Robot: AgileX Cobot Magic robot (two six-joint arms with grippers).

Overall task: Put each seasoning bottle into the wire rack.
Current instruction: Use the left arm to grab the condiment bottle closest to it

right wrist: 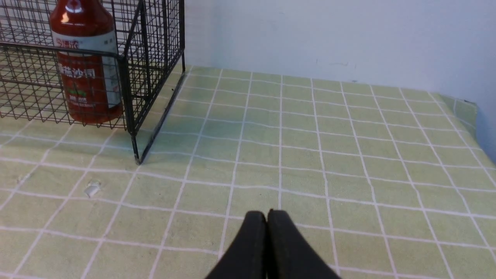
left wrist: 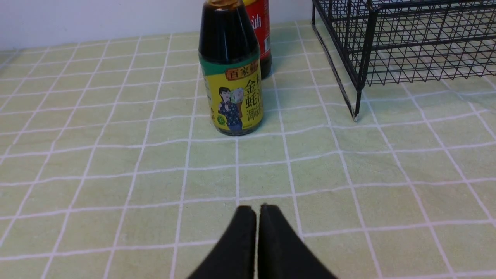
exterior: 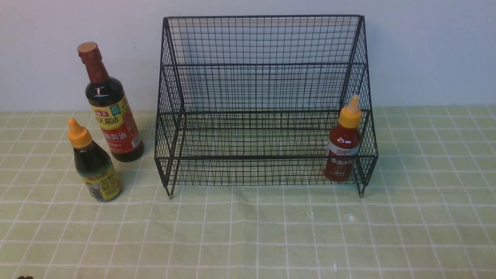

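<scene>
The black wire rack [exterior: 263,104] stands at the back middle of the table. Inside its lower tier, at the right end, stands the small red-sauce bottle [exterior: 343,145], upright [right wrist: 87,69]. Left of the rack, on the cloth, stand the tall soy-sauce bottle [exterior: 110,112] and, in front of it, the short dark bottle with a yellow label [exterior: 97,170]. My left gripper [left wrist: 257,209] is shut and empty, low over the cloth, well short of the short bottle [left wrist: 232,77]. My right gripper [right wrist: 266,214] is also shut and empty, out to the right of the rack [right wrist: 147,58].
A green checked cloth [exterior: 271,232] covers the table, with a pale wall behind. The table's right edge [right wrist: 474,116] shows in the right wrist view. Small white specks [right wrist: 92,189] lie on the cloth near the rack's front right leg.
</scene>
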